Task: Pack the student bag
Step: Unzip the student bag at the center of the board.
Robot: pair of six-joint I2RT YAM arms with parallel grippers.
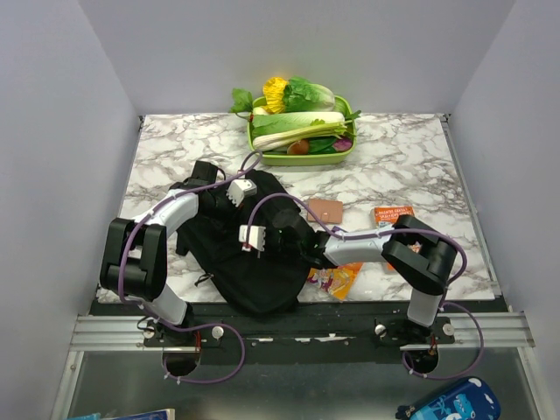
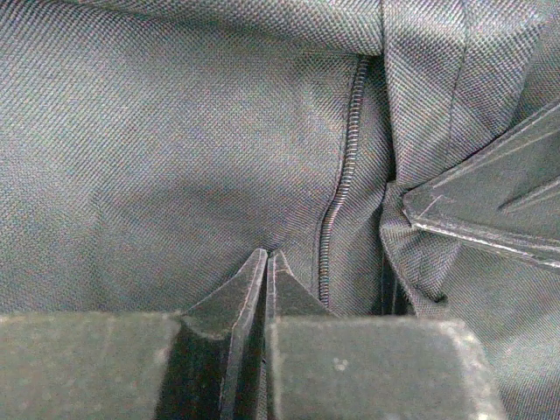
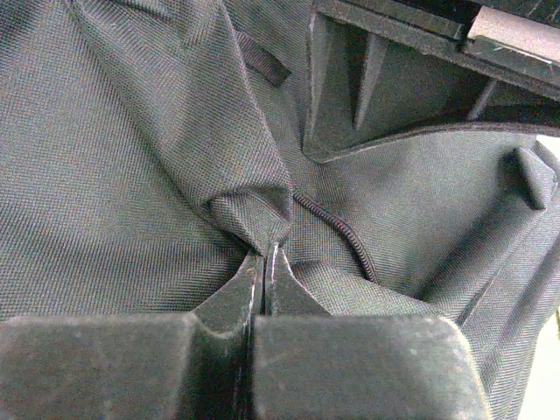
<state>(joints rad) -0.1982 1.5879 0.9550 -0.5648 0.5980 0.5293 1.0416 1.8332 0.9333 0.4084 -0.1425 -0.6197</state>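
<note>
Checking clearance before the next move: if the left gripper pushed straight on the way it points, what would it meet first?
The student bag: the left gripper seems pressed on its black fabric, beside the zip.

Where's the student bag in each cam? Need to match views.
Top external: student bag lies left of centre, at the near edge.
Left wrist: its black fabric and a zip fill the frame; left gripper is shut on it.
Right wrist: fabric fills the frame; right gripper pinches a fold.
Shared landmark: each wrist view shows the other gripper close by; from above, both grippers meet on the bag.
</note>
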